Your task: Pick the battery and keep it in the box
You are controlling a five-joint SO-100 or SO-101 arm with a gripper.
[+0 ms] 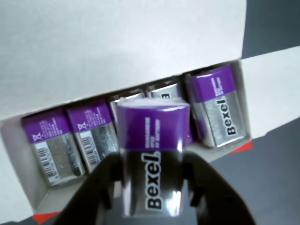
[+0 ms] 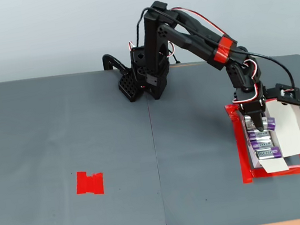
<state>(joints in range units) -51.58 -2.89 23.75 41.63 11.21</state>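
Closest to my wrist camera, the gripper (image 1: 152,187) has its two dark fingers (image 1: 98,187) closed on the battery (image 1: 152,140), one finger on each side of its silver lower body; the purple band points away from the lens and the lettering runs lengthwise. Just beyond, I see the box (image 1: 117,42) lying open, its long white flap filling the upper part of the wrist view. Inside it lie other batteries (image 1: 218,105) side by side in a row, some purple ends toward the flap, others away from it; the held battery hangs over the middle of that row, hiding part of it, and I cannot tell whether it touches them. In the fixed view, the arm (image 2: 195,37) reaches from its base at the far middle of the grey mat (image 2: 56,133) down to the box (image 2: 292,127) at the right, which sits inside a red tape outline (image 2: 241,149). A red tape patch (image 2: 90,183) lies well apart on the left.
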